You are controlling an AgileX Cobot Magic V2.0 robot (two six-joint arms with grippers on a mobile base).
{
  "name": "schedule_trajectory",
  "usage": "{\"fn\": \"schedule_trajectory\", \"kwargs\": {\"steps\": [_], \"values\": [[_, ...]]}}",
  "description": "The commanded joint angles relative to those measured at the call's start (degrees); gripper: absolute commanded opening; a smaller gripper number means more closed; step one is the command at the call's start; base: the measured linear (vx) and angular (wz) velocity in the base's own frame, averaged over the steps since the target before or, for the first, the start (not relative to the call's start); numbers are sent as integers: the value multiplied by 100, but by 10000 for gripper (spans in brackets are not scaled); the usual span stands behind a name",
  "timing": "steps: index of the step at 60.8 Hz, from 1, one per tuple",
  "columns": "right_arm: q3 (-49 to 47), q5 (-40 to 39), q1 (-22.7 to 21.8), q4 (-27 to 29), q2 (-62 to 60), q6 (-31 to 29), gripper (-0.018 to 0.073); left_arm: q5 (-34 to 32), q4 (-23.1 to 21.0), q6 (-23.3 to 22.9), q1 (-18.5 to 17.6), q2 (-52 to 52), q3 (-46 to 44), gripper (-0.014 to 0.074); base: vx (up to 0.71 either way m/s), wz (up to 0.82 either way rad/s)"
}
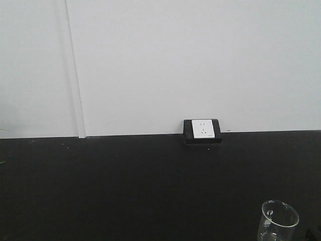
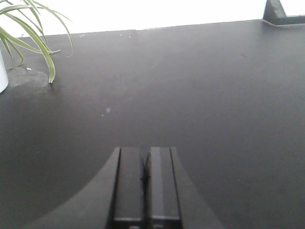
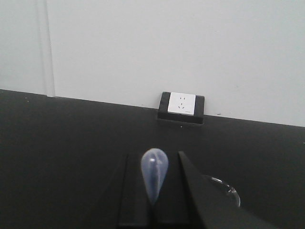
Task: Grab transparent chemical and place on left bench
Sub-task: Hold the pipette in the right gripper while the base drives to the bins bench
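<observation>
In the right wrist view my right gripper (image 3: 153, 160) is shut on the transparent chemical (image 3: 153, 174), a translucent whitish dropper pipette. Its bulb end sticks out between the black fingers toward the wall; the rest is hidden in the jaws. In the left wrist view my left gripper (image 2: 145, 152) is shut and empty, above bare black bench top. Only a bit of my right gripper shows in the front view, at the bottom right corner. The left bench with white bins is out of view.
I face a black bench (image 1: 125, 186) against a white wall, with a wall socket (image 1: 202, 129), also in the right wrist view (image 3: 181, 105). A clear glass beaker (image 1: 277, 221) stands at front right, its rim beside my right gripper (image 3: 224, 188). A green plant (image 2: 28, 33) stands far left.
</observation>
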Motion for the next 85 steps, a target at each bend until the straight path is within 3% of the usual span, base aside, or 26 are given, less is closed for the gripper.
{"fn": "schedule_trajectory", "kwargs": {"steps": [1, 21, 37, 85], "values": [[94, -387, -13, 44, -185, 7, -1, -449, -4, -45, -10, -110, 93, -3, 0, 0], [962, -382, -13, 44, -220, 7, -1, -449, -4, -45, -10, -110, 93, -3, 0, 0], [947, 220, -13, -26, -220, 7, -1, -449, -4, -45, -10, -110, 93, -3, 0, 0], [947, 251, -13, -26, -220, 7, -1, -449, -4, -45, -10, -110, 93, -3, -9, -2]]}}
